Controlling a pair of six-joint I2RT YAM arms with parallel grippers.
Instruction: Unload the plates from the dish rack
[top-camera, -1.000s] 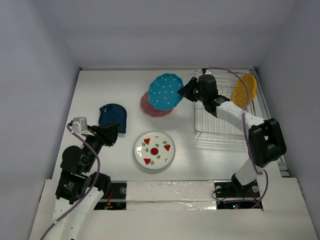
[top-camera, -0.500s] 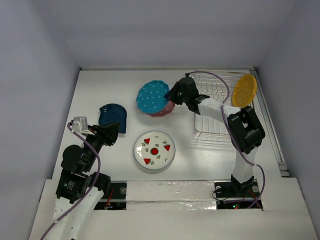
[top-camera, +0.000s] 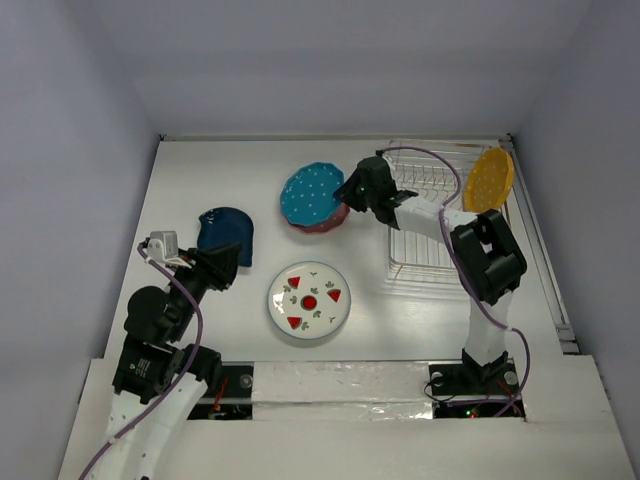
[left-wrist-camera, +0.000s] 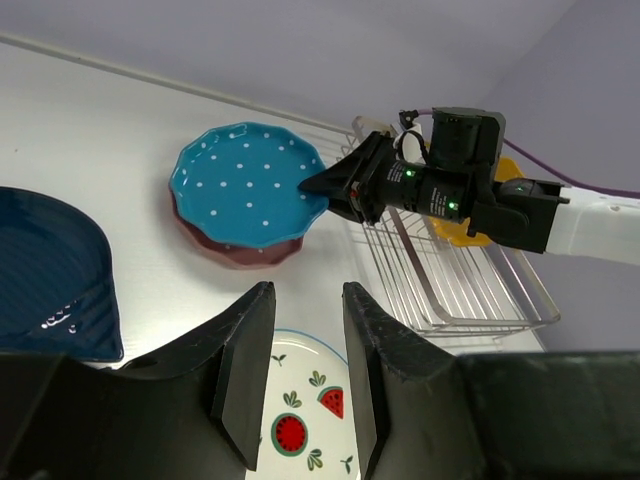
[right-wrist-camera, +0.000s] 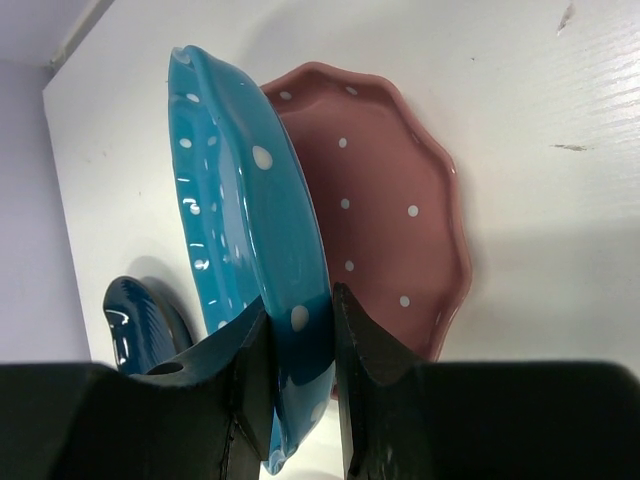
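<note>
My right gripper (top-camera: 349, 192) is shut on the rim of the teal dotted plate (top-camera: 311, 194), its fingers on either side of the edge (right-wrist-camera: 300, 305). That plate (right-wrist-camera: 235, 200) is tilted just over the pink dotted plate (right-wrist-camera: 395, 210), which lies flat on the table (top-camera: 322, 224). The dark blue plate (top-camera: 226, 235) lies at the left. A white plate with red fruit (top-camera: 309, 299) lies at the front centre. The orange-yellow dotted plate (top-camera: 489, 180) stands upright in the dish rack (top-camera: 440, 245). Beside the blue plate my left gripper (top-camera: 226, 265) is open, nothing between its fingers (left-wrist-camera: 305, 292).
The wire rack (left-wrist-camera: 470, 290) stands at the right, close to the right wall. White walls close off the table at the back and on both sides. The right arm's purple cable (top-camera: 440, 165) arcs over the rack.
The right gripper carried the teal plate leftward away from the rack and lowered it over the pink plate. The left arm has barely moved.
</note>
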